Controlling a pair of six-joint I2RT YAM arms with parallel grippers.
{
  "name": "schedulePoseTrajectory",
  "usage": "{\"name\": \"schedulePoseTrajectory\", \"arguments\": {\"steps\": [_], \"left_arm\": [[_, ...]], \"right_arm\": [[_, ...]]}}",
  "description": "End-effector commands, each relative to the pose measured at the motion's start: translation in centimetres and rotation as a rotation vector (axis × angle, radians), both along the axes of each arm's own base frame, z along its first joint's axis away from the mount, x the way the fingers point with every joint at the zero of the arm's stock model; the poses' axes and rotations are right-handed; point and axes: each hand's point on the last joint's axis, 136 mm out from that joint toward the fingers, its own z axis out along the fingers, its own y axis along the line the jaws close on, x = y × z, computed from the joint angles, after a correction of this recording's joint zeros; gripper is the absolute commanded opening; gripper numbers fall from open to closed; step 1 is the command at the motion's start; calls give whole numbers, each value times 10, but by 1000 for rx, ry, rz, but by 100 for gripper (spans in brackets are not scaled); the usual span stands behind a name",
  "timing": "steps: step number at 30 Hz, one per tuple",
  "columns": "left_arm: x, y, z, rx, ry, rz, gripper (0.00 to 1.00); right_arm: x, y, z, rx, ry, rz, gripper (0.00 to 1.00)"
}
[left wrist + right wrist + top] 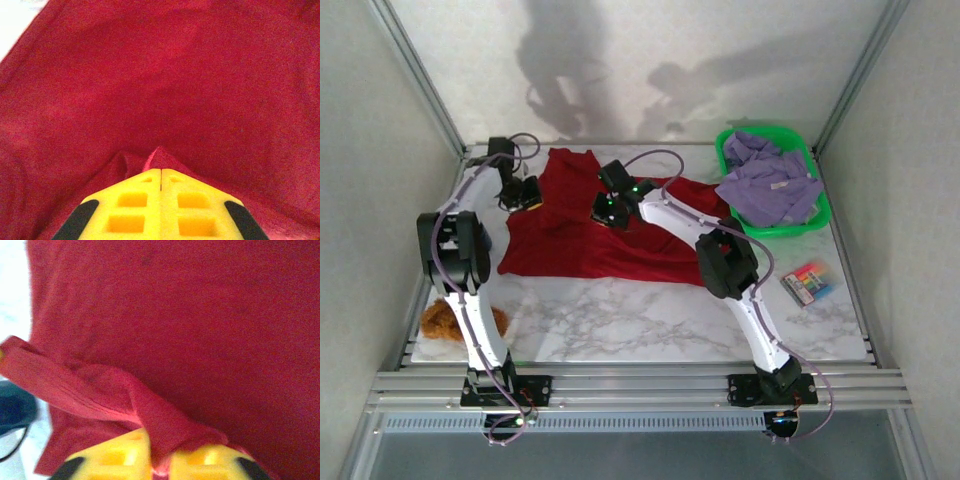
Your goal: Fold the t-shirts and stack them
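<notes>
Red t-shirt (pixel 570 240) lying spread on bench (pixel 620 320), back centre. Left fingers (pixel 132 202) pinching shut on cloth fold; right fingers (pixel 115 457) clamping bunched edge, likely lifting for fold. Lavender t-shirt (pixel 770 185) sitting in green basket (pixel 790 232), far right.

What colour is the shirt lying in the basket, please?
Pale lavender-purple; the shirt shows best in the top external view.

Red shirt (pixel 570 235): soft matt cloth, a bit fuzzy up close. Purple shirt (pixel 770 190): soft cloth w/ crinkles. Basket (pixel 782 232): shiny green plastic. Table (pixel 620 320): smooth, white marble look, grey veins. Lump (pixel 440 318): fuzzy, orange-brown. Frame (pixel 620 385): grey metal rails. Left gripper (pixel 161 172) & right gripper (pixel 160 447): matt yellow plastic.
</notes>
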Motion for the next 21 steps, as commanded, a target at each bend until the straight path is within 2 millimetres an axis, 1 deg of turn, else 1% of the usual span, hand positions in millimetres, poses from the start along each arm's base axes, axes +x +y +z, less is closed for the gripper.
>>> {"name": "schedulePoseTrajectory", "arguments": {"steps": [1, 2, 5, 7, 10, 12, 13, 14, 15, 16, 18, 19, 21], "left_arm": [[31, -14, 12, -77, -74, -3, 13], [39, -19, 15, -100, -92, -6, 13], [58, -34, 16, -132, -91, -24, 8], [69, -41, 16, -137, -99, -31, 8], [86, -48, 17, -160, -136, -38, 7], [95, -46, 19, -153, -150, -34, 9], [99, -45, 22, -144, -161, -28, 14], [104, -43, 25, -137, -176, -25, 25], [108, -41, 29, -127, -193, -21, 30], [112, -38, 32, -115, -211, -12, 31], [117, -35, 33, -113, -214, 0, 32], [117, -36, 31, -119, -204, -5, 33], [112, -42, 26, -127, -173, -20, 33]], "right_arm": [[10, -12, -6, -32, 24, 41, 28], [16, -16, -6, -35, 18, 41, 30], [31, -27, -3, -9, 38, 31, 30], [38, -35, 4, -8, 27, 26, 31], [42, -48, 20, -32, -12, 29, 38], [39, -53, 30, -46, -24, 46, 39], [37, -56, 36, -56, -34, 54, 39], [35, -59, 41, -63, -41, 56, 39], [32, -62, 45, -62, -45, 55, 39], [29, -64, 48, -59, -47, 54, 39], [22, -68, 56, -52, -58, 50, 39], [19, -72, 61, -51, -66, 47, 39], [11, -81, 69, -63, -84, 39, 39]]}}
